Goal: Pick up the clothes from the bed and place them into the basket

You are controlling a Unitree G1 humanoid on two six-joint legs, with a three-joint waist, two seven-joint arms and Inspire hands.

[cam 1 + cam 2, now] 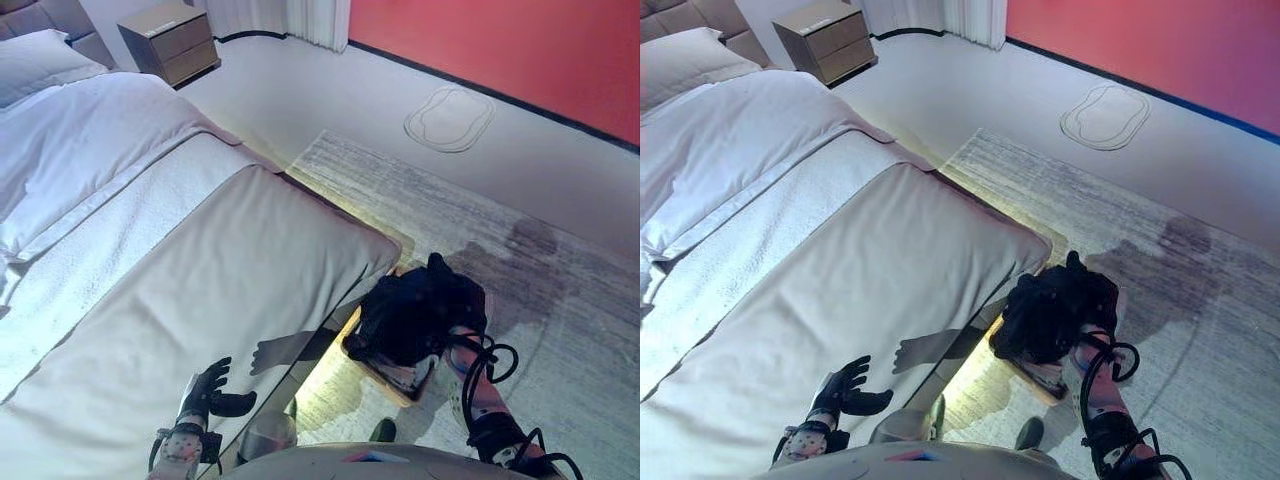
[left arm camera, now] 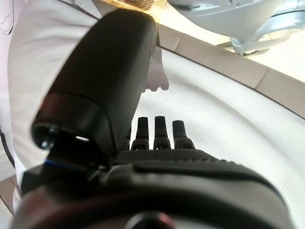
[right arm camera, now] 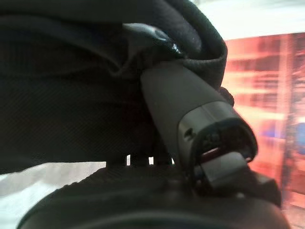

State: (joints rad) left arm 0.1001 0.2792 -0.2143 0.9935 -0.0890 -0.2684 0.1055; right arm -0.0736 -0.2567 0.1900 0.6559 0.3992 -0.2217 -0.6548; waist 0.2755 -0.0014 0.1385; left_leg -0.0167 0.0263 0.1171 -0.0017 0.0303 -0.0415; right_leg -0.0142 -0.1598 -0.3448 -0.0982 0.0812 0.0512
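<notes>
A bundle of black clothes (image 1: pixel 415 305) hangs at the bed's foot corner, right above a light basket (image 1: pixel 408 378) that stands on the rug. My right hand (image 3: pixel 181 95) is shut on this cloth: its thumb presses into the dark fabric (image 3: pixel 71 95), and the fingers are buried in it. In the eye views the clothes cover most of that hand. My left hand (image 1: pixel 210 390) is open and empty, with straight fingers (image 2: pixel 162 131), just over the near edge of the bed (image 1: pixel 220 270). The bed's white cover is bare.
A pillow (image 1: pixel 35 60) lies at the head of the bed and a nightstand (image 1: pixel 170 40) stands beyond it. A grey rug (image 1: pixel 490 230) covers the floor to the right of the bed. A red wall (image 1: pixel 500 40) and a curtain (image 1: pixel 300 18) close the far side.
</notes>
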